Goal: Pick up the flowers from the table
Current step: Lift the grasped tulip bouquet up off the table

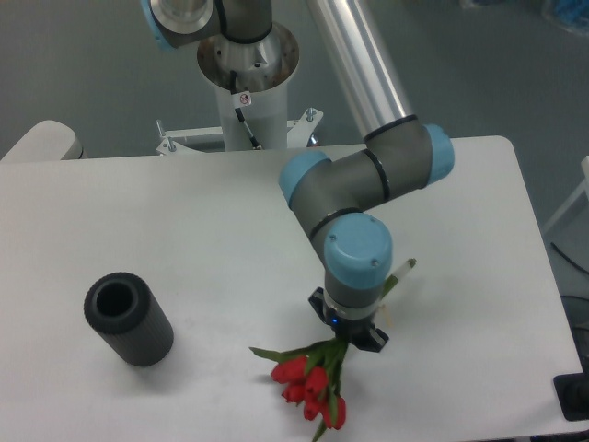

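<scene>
The flowers [308, 385] are a small bunch of red tulip buds on green stems, near the front edge of the white table [138, 212]. The stem ends [403, 269] stick out up and to the right behind the wrist. My gripper [350, 337] points down over the stems just above the buds and is shut on the bunch. Whether the buds rest on the tabletop or hang just above it cannot be told. The fingers are mostly hidden under the wrist.
A black ribbed cylinder [129, 319] stands at the front left, its open end facing up and toward the camera. The arm's base column [247, 87] stands behind the table's far edge. A dark object [575, 396] sits past the table's front right corner.
</scene>
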Tool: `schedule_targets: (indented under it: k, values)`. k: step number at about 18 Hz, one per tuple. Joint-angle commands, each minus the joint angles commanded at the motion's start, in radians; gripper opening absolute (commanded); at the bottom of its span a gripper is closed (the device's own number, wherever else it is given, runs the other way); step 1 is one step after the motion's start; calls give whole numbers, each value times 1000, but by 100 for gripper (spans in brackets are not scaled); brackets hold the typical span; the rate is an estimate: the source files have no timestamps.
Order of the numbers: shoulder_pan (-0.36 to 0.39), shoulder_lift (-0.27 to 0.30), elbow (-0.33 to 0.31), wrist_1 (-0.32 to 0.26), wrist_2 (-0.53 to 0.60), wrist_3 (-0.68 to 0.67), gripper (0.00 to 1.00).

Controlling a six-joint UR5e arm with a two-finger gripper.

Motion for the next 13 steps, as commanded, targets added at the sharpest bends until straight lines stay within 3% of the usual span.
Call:
schedule_targets:
  k: [6,13]
  values:
    - [20,-11,25,-54,6,77,0]
    - [17,-8,18,-52,6,124,0]
